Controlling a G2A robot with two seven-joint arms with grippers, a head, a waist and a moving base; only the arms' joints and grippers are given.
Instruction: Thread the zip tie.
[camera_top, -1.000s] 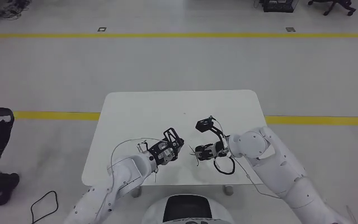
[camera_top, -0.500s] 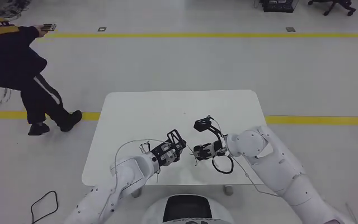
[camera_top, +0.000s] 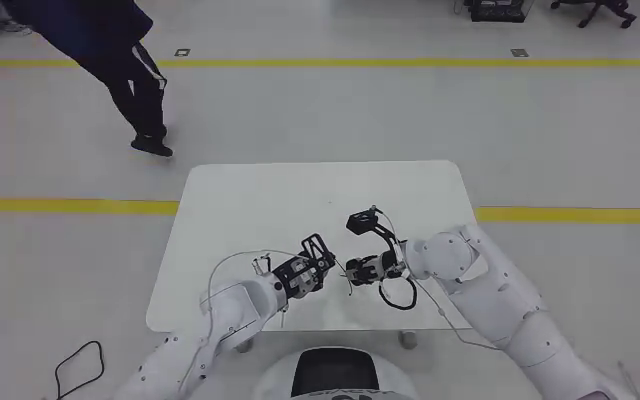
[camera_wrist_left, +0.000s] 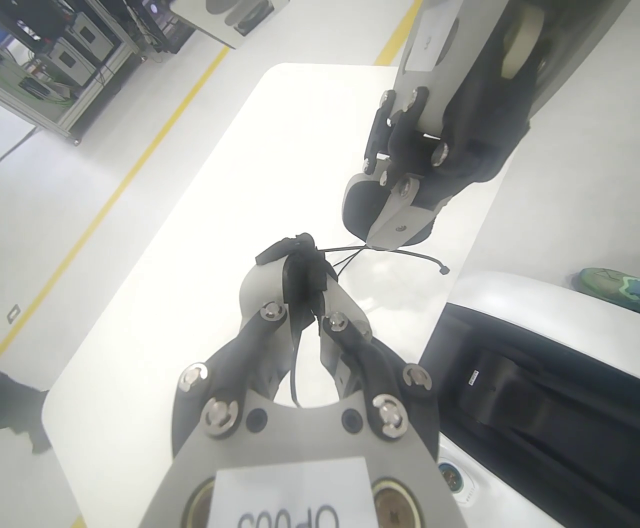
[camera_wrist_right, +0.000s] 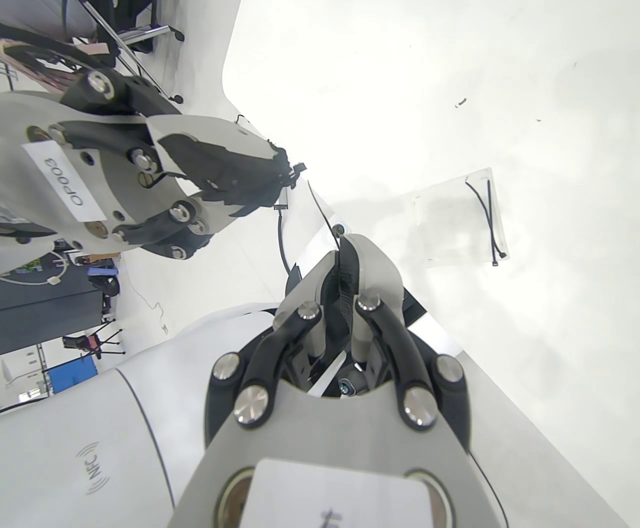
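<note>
A thin black zip tie (camera_wrist_left: 350, 256) spans the short gap between my two grippers, just above the white table (camera_top: 260, 200) near its front edge. My left gripper (camera_wrist_left: 305, 260) is shut on one end, and a strand of the tie trails back between its fingers. My right gripper (camera_wrist_right: 345, 245) is shut on the ribbed strip, which sticks out past its fingertips toward the left gripper (camera_wrist_right: 285, 172). In the left wrist view the right gripper (camera_wrist_left: 377, 242) pinches the tie, and a curved end with a small head (camera_wrist_left: 442, 270) hangs beyond it. From above, the tips nearly meet around the zip tie (camera_top: 342, 272).
A clear plastic sheet (camera_wrist_right: 450, 220) lies on the table farther back, with a spare zip tie (camera_wrist_right: 492, 220) on it. A few dark specks (camera_wrist_right: 460, 102) dot the tabletop. The table's front edge runs a little nearer to me than both grippers.
My left gripper has shifted a little to the right, toward the right gripper, narrowing the gap. The right gripper has edged slightly left. Both stay shut on the tie.
</note>
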